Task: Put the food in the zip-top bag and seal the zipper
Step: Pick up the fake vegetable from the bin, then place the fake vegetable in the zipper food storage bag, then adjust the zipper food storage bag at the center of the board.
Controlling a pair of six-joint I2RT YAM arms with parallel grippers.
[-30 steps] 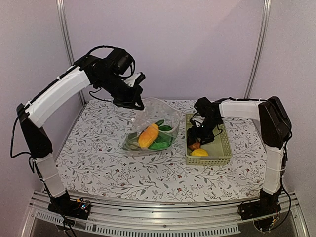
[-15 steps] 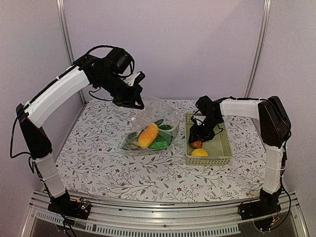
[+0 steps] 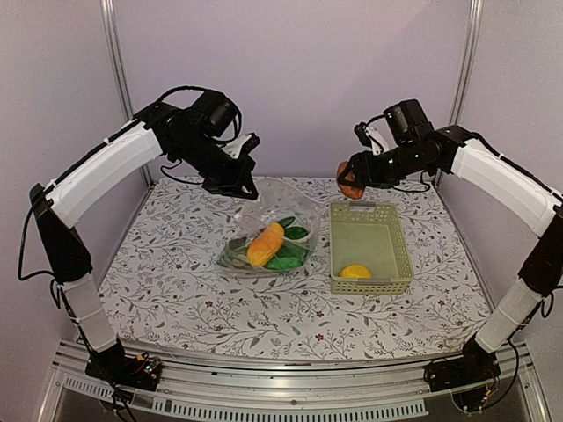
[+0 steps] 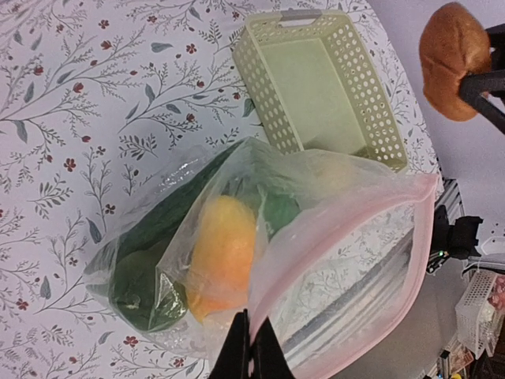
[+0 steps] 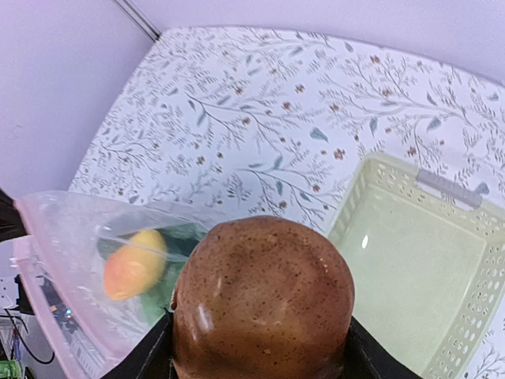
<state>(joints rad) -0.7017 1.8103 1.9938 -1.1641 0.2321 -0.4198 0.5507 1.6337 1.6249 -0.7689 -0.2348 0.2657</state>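
**mo:** Biggest first. The table (image 3: 176, 290) carries the zip-top bag (image 3: 283, 199) mid-frame in the top view, and the pale green basket (image 3: 401, 257) is just to its right. Our left hand (image 3: 249, 187) is pinched shut on the bag's mouth edge, holding it up so it gapes. The orange-yellow oval (image 3: 264, 243) and some green pieces sit inside.

**jel:** And our right hand (image 3: 350, 178) is clamped on the brown potato (image 5: 263, 296). It's up in the air right of centre, over the basket's far end and off to the right of the bag mouth.

**mo:** We reckon the potato's a light, firm toy with smooth skin, so maybe a bit slippery. Gripping it across the middle looks right. The bag's the fussy one: thin, floppy, crinkly. Only the zipper (image 4: 428, 213) looks to have any stiffness, so that's where we'd take hold.

**jel:** The yellow lemon (image 3: 355, 272) lies alone at the basket's near end, well apart from both hands.
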